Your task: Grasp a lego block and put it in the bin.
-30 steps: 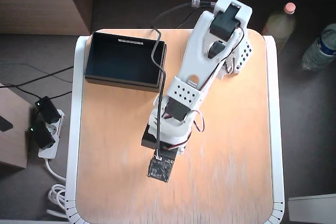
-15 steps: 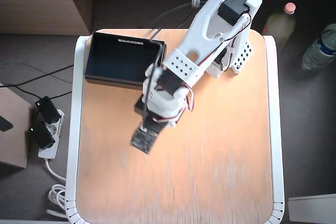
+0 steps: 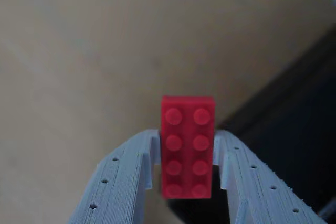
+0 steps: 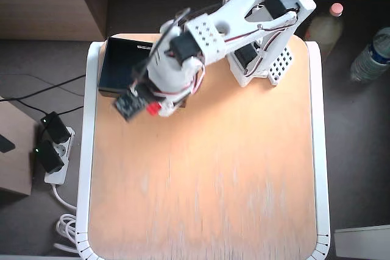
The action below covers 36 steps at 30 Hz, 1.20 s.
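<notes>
In the wrist view the red lego block [image 3: 187, 147] sits upright between my two pale fingers [image 3: 131, 177], studs facing the camera. My gripper [image 3: 186, 182] is shut on it. In the overhead view the gripper [image 4: 153, 108] holds the lego block [image 4: 153, 108] above the table, right at the near wall of the black bin [image 4: 119, 65]. The arm covers the bin's right half. In the wrist view the bin's [image 3: 294, 129] dark inside shows at the right, beyond the block.
The wooden table top [image 4: 231, 175] with a white rim spreads in front of the arm. The arm's white base [image 4: 268, 59] stands at the back right. Two bottles [image 4: 372, 53] stand on the floor at the right, a power strip [image 4: 52, 150] at the left.
The arm has swung from the table's middle up and to the left, carrying the red block to the bin's near wall.
</notes>
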Each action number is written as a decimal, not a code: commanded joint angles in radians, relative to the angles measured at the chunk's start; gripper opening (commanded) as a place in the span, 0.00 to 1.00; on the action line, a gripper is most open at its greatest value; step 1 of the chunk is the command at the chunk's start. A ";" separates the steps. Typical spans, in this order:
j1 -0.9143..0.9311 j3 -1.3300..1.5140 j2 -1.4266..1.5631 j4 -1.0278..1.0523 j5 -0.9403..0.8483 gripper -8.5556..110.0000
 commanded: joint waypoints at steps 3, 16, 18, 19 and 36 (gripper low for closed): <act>0.143 -0.143 0.110 0.038 -0.018 0.08; 0.302 0.015 0.114 0.035 0.026 0.08; 0.314 0.081 0.129 -0.014 0.026 0.08; 0.319 0.124 0.138 -0.058 0.020 0.08; 0.399 0.353 0.156 -0.336 0.023 0.08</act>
